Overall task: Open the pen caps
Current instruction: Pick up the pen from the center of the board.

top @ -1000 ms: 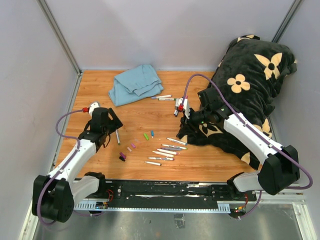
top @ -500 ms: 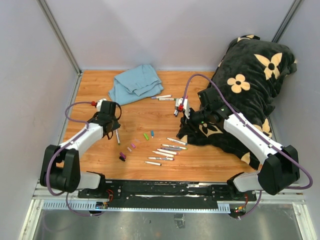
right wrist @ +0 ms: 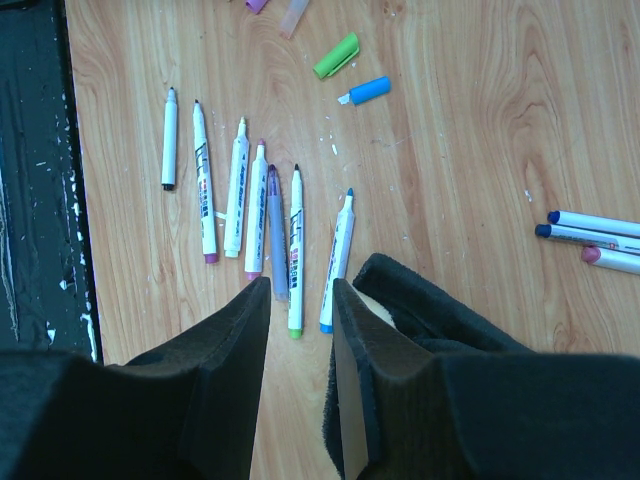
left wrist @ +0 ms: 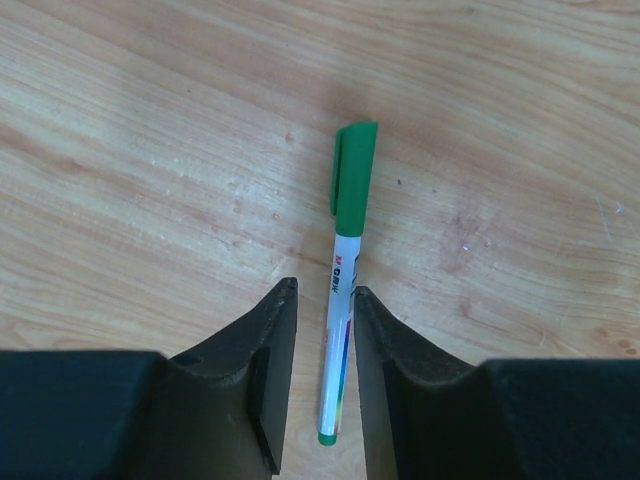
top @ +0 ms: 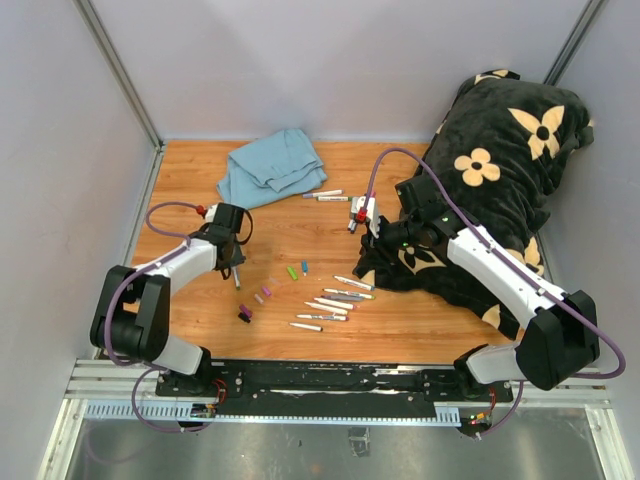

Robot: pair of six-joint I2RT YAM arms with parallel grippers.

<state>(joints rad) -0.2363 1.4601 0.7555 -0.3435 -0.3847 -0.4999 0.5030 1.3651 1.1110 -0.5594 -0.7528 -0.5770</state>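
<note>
A pen (left wrist: 338,330) with a green cap (left wrist: 353,168) lies flat on the wood. My left gripper (left wrist: 324,288) straddles its white barrel with the jaws narrow. A gap shows between the left finger and the barrel, so the pen is not clamped. From above, this gripper (top: 233,260) sits over the pen (top: 236,276). My right gripper (right wrist: 300,283) hovers slightly open and empty above a row of uncapped markers (right wrist: 250,210). Loose pen caps lie nearby: green (right wrist: 336,55), blue (right wrist: 368,90), pink (top: 266,292) and purple (top: 245,313). Three capped pens (right wrist: 595,225) lie to the right.
A folded blue cloth (top: 270,168) lies at the back of the table. A black flowered blanket (top: 500,150) fills the right side, with a corner (right wrist: 430,300) beside my right finger. The black base rail (top: 330,378) runs along the near edge. Walls close in the left and back.
My left gripper has moved down over the green-capped pen, and its jaws have narrowed from wide open. The right arm has not moved.
</note>
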